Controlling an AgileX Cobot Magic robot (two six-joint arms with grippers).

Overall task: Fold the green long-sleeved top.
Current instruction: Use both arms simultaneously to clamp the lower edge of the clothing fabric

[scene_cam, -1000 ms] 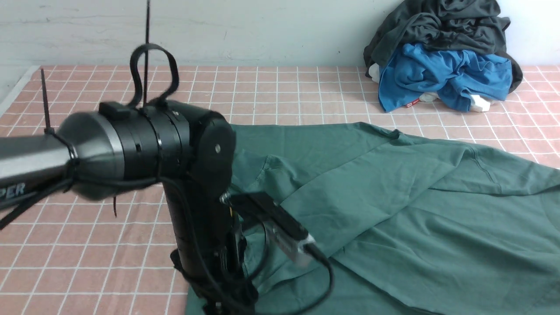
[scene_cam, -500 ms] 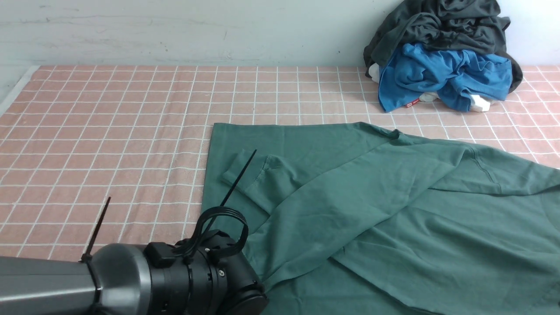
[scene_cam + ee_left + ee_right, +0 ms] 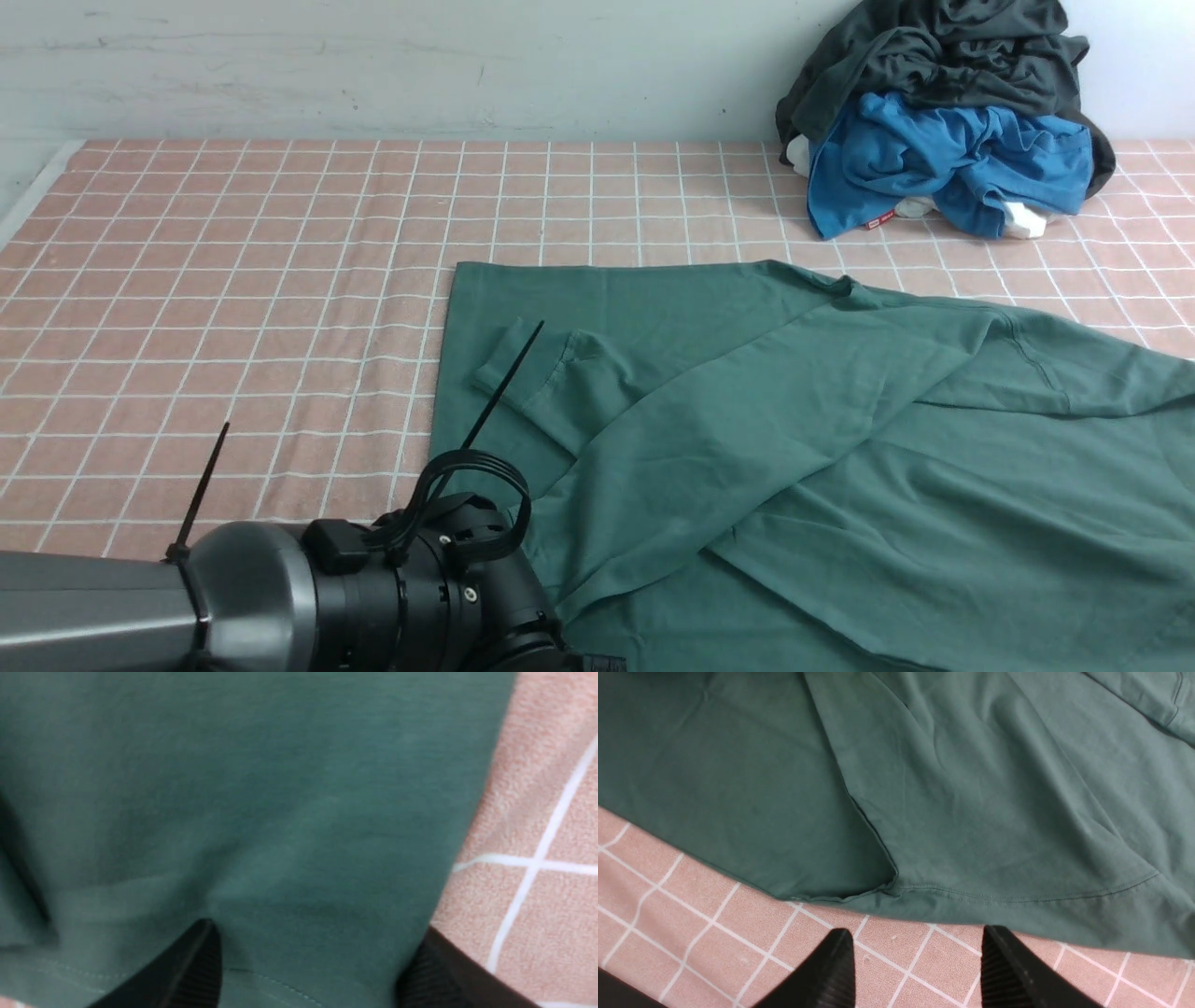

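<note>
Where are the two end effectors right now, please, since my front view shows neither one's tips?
Observer: The left end effector is open, one finger over the green long-sleeved top, the other at the fabric's edge.
Operator: Thank you; and the right one?
Observer: The right end effector is open above the checked cloth, just short of the top's hem, touching no fabric.

1. Desk [image 3: 233,280], left half and far centre: bare checked cover, open passage up to the wall [image 3: 373,65].
2. Far right corner: blocked by heap of clothes [image 3: 943,131].
3. Green top [image 3: 840,448] lies low over centre-right; room above.
4. Left arm [image 3: 280,607] fills the near-left.
</note>
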